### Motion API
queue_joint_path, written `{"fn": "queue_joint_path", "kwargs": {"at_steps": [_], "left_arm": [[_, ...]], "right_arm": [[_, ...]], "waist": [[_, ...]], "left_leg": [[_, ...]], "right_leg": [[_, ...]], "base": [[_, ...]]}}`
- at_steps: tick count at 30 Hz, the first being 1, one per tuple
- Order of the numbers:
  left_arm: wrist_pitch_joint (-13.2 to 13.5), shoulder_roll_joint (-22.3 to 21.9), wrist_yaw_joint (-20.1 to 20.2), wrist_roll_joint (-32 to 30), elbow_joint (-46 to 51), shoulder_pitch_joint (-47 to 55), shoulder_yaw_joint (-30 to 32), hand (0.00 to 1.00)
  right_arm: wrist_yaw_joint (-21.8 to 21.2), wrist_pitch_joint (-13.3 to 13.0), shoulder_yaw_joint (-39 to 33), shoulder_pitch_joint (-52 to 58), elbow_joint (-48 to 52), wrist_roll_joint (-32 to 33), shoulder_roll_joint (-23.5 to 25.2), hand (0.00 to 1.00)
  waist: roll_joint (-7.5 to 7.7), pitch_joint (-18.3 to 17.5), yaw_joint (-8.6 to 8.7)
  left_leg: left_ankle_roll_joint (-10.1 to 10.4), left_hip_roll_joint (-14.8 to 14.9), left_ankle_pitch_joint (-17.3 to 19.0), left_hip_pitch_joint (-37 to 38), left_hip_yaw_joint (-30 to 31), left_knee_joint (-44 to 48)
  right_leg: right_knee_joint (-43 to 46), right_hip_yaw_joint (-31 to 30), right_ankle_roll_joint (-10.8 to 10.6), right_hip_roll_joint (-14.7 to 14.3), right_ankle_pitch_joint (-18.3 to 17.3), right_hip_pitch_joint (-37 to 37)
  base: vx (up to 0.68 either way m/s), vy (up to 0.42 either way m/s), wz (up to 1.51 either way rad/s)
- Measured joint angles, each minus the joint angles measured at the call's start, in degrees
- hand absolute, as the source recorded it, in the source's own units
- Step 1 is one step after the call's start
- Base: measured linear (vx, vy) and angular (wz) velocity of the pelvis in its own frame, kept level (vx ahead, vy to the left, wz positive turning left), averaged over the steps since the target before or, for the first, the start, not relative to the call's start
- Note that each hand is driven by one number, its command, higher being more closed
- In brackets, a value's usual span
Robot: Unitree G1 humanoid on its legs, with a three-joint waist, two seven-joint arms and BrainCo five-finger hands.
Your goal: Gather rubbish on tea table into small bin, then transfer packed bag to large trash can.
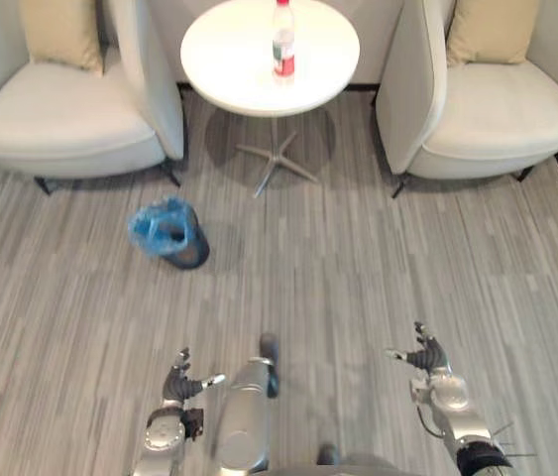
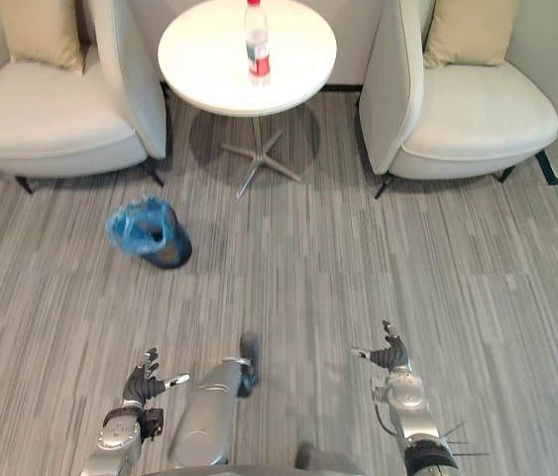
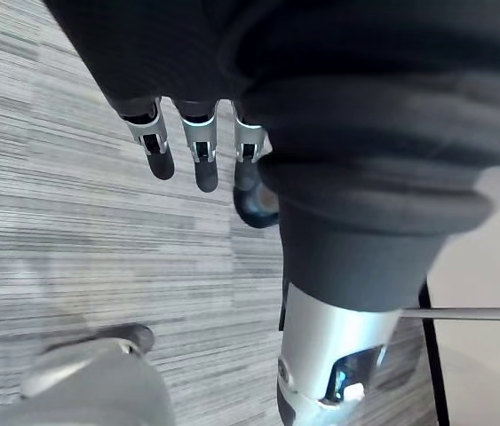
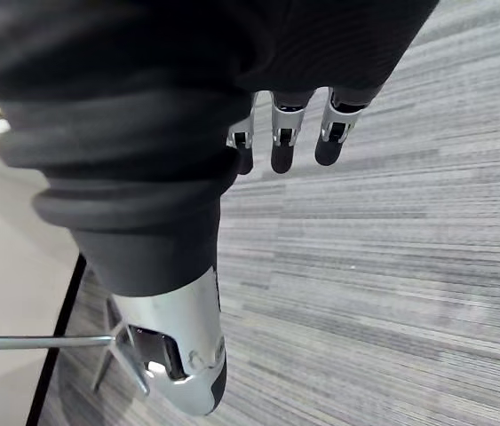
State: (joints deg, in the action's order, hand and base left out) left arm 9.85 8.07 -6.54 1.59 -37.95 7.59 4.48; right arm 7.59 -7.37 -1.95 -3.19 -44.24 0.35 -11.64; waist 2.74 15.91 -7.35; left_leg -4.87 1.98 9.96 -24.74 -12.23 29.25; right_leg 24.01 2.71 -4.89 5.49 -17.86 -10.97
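Lounge: armchairs (image 1: pixel 60 124) flanking round tea table (image 1: pixel 229 50)

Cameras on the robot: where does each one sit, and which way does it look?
Left eye view: on the head, looking down and ahead at the floor, small bin, round table and bottle; left hand and right hand show at the bottom.
Right eye view: beside it, same scene, same hands.
Left wrist view: on the left wrist, looking along the left hand's open fingers at the floor.
Right wrist view: on the right wrist, along the right hand's open fingers.
Shared: both eyes see the small bin.
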Motion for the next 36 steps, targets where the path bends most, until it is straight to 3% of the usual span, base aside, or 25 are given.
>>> {"fn": "queue_joint_path", "kwargs": {"at_steps": [1,2,3,5,7,9,10,11,12,13,14,15,16,17,18,20,22,24,25,26,27,29,31,33,36], "left_arm": [[-0.12,0.28,0.06,-0.01,-0.37,0.47,-0.66,0.0],[-0.24,0.46,0.04,0.0,-0.72,0.3,-0.98,0.0],[-0.56,1.12,-0.02,0.0,-0.72,0.21,-1.65,0.0],[-0.57,1.68,-0.07,0.0,-0.74,0.27,-2.13,0.0],[-0.52,2.02,-0.07,0.01,-0.77,0.1,-2.17,0.0],[-0.52,2.01,-0.02,0.01,-0.84,-0.13,-2.22,0.0],[-0.49,1.78,-0.04,0.01,-0.85,-0.43,-2.28,0.0],[-0.42,1.86,-0.06,0.01,-0.84,-0.49,-2.27,0.0],[-0.42,1.87,-0.1,0.0,-1.16,-0.32,-2.26,0.0],[-0.42,1.81,-0.1,0.0,-1.54,-0.23,-2.26,0.0],[-0.48,0.97,-0.1,-0.04,-2.69,-0.17,-2.31,0.0],[-0.5,0.83,-0.09,-0.09,-3.28,-0.13,-2.29,0.0],[-0.5,0.64,-0.09,-0.09,-3.38,-0.15,-2.24,0.0],[-0.52,-0.28,-0.12,-0.09,-3.38,-0.38,-2.03,0.0],[-0.48,-0.76,-0.09,-0.05,-3.18,-0.21,-2.06,0.0],[-0.45,-0.8,-0.09,-0.04,-3.17,-0.37,-2.22,0.0],[-0.44,-0.82,-0.08,-0.01,-3.01,-0.42,-2.42,0.0],[-0.48,-0.86,-0.08,-0.01,-3.03,-0.58,-2.51,0.0],[-0.5,-1.24,-0.04,-0.02,-3.06,-0.15,-2.97,0.0],[-0.48,-1.68,-0.02,-0.02,-3.02,0.19,-3.17,0.0],[-0.53,-1.06,-0.03,-0.04,-3.12,-0.47,-3.27,0.0],[-0.48,-0.41,0.02,-0.04,-3.02,-0.79,-3.27,0.0],[-0.48,-0.44,0.02,-0.09,-3.04,0.17,-3.87,0.0],[-0.45,0.19,0.04,-0.09,-3.0,1.25,-4.5,0.0],[-0.43,1.87,-0.01,-0.09,-3.0,2.04,-4.99,0.0]], "right_arm": [[-0.03,-0.09,0.0,0.13,0.0,-0.2,0.62,0.0],[-0.05,-0.09,0.09,0.4,-0.09,-0.38,0.85,0.0],[-0.08,-0.07,0.38,0.92,-0.29,-0.44,1.36,0.0],[-0.09,-0.08,0.79,1.33,-0.28,-0.44,1.67,0.0],[-0.1,-0.11,1.04,1.73,-0.26,-0.53,1.75,0.0],[-0.13,-0.12,1.07,1.99,-0.25,-0.52,1.4,0.0],[-0.15,-0.13,1.03,2.74,0.07,-0.52,0.95,0.0],[-0.15,-0.13,0.94,2.93,0.15,-0.51,0.96,0.0],[-0.1,-0.09,0.73,3.44,0.17,-0.7,0.99,0.0],[-0.1,-0.08,0.73,3.86,0.16,-0.75,0.97,0.0],[-0.14,0.03,0.68,4.03,0.21,-0.82,0.6,0.0],[-0.14,-0.07,0.66,3.01,0.8,-0.82,0.52,0.0],[-0.1,-0.09,0.68,2.57,1.03,-0.82,0.46,0.0],[-0.1,-0.1,0.89,2.94,2.3,-0.81,0.19,0.0],[-0.04,-0.21,1.41,3.29,2.96,-0.63,0.14,0.0],[0.02,-0.86,2.01,3.22,3.5,-0.3,0.84,0.0],[0.25,-1.4,1.89,2.15,5.72,-0.01,1.18,0.0],[0.83,-1.6,1.45,1.82,7.83,0.16,1.49,0.0],[1.14,-1.67,0.68,2.75,9.91,0.16,1.25,0.0],[1.16,-1.75,0.37,3.79,11.12,0.15,0.66,0.0],[1.08,-1.6,0.09,4.8,11.5,0.13,1.52,0.0],[1.05,-1.93,0.13,6.14,12.94,0.05,1.91,0.0],[0.95,-2.56,1.19,5.19,14.39,-0.51,2.27,0.0],[0.88,-2.8,3.37,4.85,15.51,-0.97,2.55,0.0],[0.83,-3.3,5.82,4.99,19.11,-1.33,3.32,0.0]], "waist": [[0.15,0.07,0.53],[0.13,0.07,0.7],[0.16,0.06,1.02],[-0.11,0.07,2.27],[-0.82,-0.09,4.15],[-1.28,-0.02,5.13],[-1.75,-0.27,5.21],[-1.62,-0.33,5.22],[-1.52,-0.44,5.21],[-1.55,-0.69,5.33],[-2.92,-2.36,5.07],[-2.99,-2.84,5.0],[-3.04,-2.79,5.15],[-3.7,-2.43,5.2],[-3.76,-2.16,4.53],[-3.08,-1.71,3.29],[-2.57,-1.56,3.11],[-2.86,-1.24,3.02],[-4.64,-1.22,3.29],[-6.34,-1.51,3.32],[-4.76,-1.12,3.34],[-2.64,-1.52,3.26],[-2.28,-1.6,3.36],[-2.26,-1.57,3.37],[-2.4,-1.49,3.51]], "left_leg": [[-0.52,-1.11,2.54,3.31,0.23,0.24],[-0.84,-1.41,3.48,5.19,0.37,0.25],[-1.21,-2.31,5.4,9.39,1.11,-0.46],[-1.79,-3.09,7.15,16.19,2.6,-3.42],[-1.53,-2.88,7.68,23.59,5.97,-8.36],[-1.36,-2.06,7.74,27.18,7.82,-10.38],[0.23,-0.87,8.01,29.81,9.66,-11.84],[1.48,-0.77,8.32,30.98,10.44,-12.51],[3.92,-0.09,9.64,33.03,11.63,-13.3],[4.72,0.16,10.1,33.75,12.75,-13.12],[6.31,2.45,9.53,33.37,13.91,-11.78],[9.37,2.55,7.59,31.23,14.17,-7.42],[9.83,2.77,5.91,29.48,14.11,-3.29],[9.62,3.86,0.79,24.96,13.31,9.06],[9.09,6.01,-0.36,20.98,11.99,18.57],[6.87,9.23,3.37,16.28,6.8,27.39],[7.22,9.08,6.25,9.58,4.47,21.31],[8.27,7.68,5.14,6.97,4.22,8.22],[9.5,7.21,-1.1,7.51,4.66,-2.69],[7.97,7.66,-7.28,7.52,5.85,-6.22],[5.6,6.48,-5.9,8.24,5.67,-4.62],[4.47,3.48,-3.64,9.41,4.81,-5.59],[3.27,1.82,0.0,11.44,2.55,-4.97],[2.65,1.56,1.69,14.45,1.43,-5.26],[2.18,1.8,3.19,18.7,1.63,-5.85]], "right_leg": [[13.63,-1.85,-7.89,0.92,3.35,4.41],[21.15,-2.59,-10.69,0.81,4.03,6.79],[32.4,-2.3,-9.99,1.05,3.96,11.2],[38.71,2.56,-5.01,2.66,2.18,16.56],[30.53,7.68,0.26,2.36,-0.05,23.27],[19.19,8.02,0.49,0.8,0.04,26.44],[5.26,6.64,0.43,-1.34,2.97,28.24],[-0.98,5.89,0.55,-2.22,5.89,28.48],[-6.64,4.04,1.38,-3.45,15.8,28.23],[-6.47,2.99,2.5,-4.18,20.62,27.82],[-4.67,3.98,4.85,-4.92,18.99,28.12],[-4.13,5.21,5.55,-4.81,16.88,27.57],[-4.61,5.79,5.77,-4.84,15.99,26.35],[-8.15,7.1,6.16,-5.49,15.51,21.54],[-11.57,7.59,6.41,-6.04,15.42,16.85],[-16.37,7.57,7.0,-6.54,15.12,9.67],[-19.33,7.01,7.03,-6.04,15.06,6.17],[-19.44,6.26,5.56,-5.39,13.73,5.48],[-19.35,6.08,4.05,-6.19,12.1,4.04],[-19.1,5.91,3.19,-7.34,11.03,3.68],[-17.23,5.04,2.1,-5.86,8.76,3.34],[-12.76,4.92,0.79,-2.35,5.12,4.57],[-1.51,2.35,-0.71,0.7,2.71,8.37],[9.17,0.63,-2.62,1.68,4.27,12.44],[16.35,1.52,-0.69,2.69,2.44,16.48]], "base": [[0.62,0.221,-0.06],[0.6,0.18,0.19],[0.59,0.118,0.37],[0.59,0.077,0.45],[0.57,0.0,0.68],[0.58,-0.093,0.72],[0.7,-0.165,0.77],[0.68,-0.201,0.92],[0.45,-0.147,0.79],[0.6,-0.212,0.74],[0.62,-0.234,0.53],[0.72,-0.282,0.4],[0.54,-0.248,0.52],[0.4,-0.175,0.48],[0.57,-0.207,0.39],[0.48,-0.137,0.09],[0.35,-0.029,-0.13],[0.29,0.098,-0.32],[0.28,0.145,-0.21],[0.27,0.169,-0.05],[0.27,0.151,0.07],[0.25,0.148,0.04],[0.21,0.163,-0.3],[0.23,0.148,-0.3],[0.23,0.051,-0.01]]}}
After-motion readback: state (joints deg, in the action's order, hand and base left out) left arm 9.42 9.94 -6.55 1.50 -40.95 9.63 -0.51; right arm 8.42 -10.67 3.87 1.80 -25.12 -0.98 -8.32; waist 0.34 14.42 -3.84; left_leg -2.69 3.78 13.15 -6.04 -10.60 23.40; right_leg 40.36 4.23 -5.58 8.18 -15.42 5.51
